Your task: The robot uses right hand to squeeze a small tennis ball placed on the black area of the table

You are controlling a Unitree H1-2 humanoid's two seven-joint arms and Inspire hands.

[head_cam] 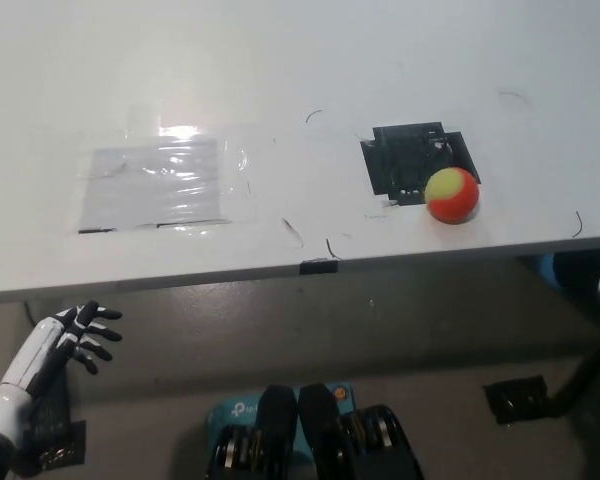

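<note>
White left robot hand (75,338) below table (280,80)

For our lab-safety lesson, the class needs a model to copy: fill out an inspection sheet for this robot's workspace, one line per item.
Surface: white table, with scuff marks; front edge runs across the middle of the picture.
Job's things: ball, yellow-green and orange, at the lower right edge of the black patch, partly on the white.
Clutter: clear plastic sheet taped flat at table left.
Hands: left hand white, below the table edge at lower left, fingers apart, holding nothing; right hand partly in view at the right edge.
Cables: nothing seen for certain; a dark arm-like shape at lower right.
Surroundings: grey floor; dark square on it; blue box near bottom middle.
</note>
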